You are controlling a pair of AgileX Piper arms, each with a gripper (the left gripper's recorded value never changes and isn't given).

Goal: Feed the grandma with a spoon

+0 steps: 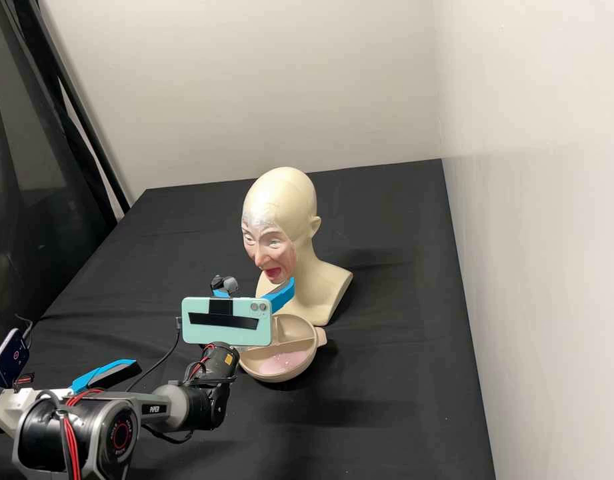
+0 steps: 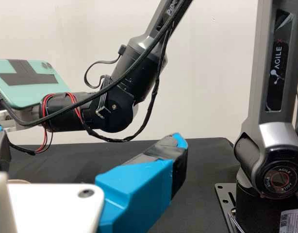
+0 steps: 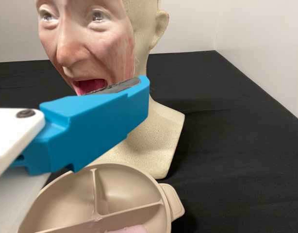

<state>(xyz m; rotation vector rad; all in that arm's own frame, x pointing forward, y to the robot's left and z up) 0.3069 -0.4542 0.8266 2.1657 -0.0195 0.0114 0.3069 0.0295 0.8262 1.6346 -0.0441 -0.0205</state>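
Note:
The grandma (image 1: pixel 280 227) is a pale mannequin head on a bust at the bench's middle, mouth (image 3: pixel 88 85) open. A beige divided bowl (image 1: pixel 300 333) stands just in front of the bust, with pink food (image 1: pixel 277 364) in its near compartment. My right gripper (image 1: pixel 257 292) hangs over the bowl's far rim and is open. One of its blue fingers (image 3: pixel 91 121) reaches up to just below the chin, its grey pad bare. My left gripper (image 1: pixel 107 373) sits low at the bench's front left. It is open, and its blue finger (image 2: pixel 139 187) holds nothing.
A teal phone (image 1: pixel 227 321) is strapped to the right arm's wrist and hides part of the bowl. Cables run along that arm (image 2: pixel 115 97). An arm base (image 2: pixel 270 160) stands close by the left gripper. A white wall (image 1: pixel 547 267) borders the bench on the right.

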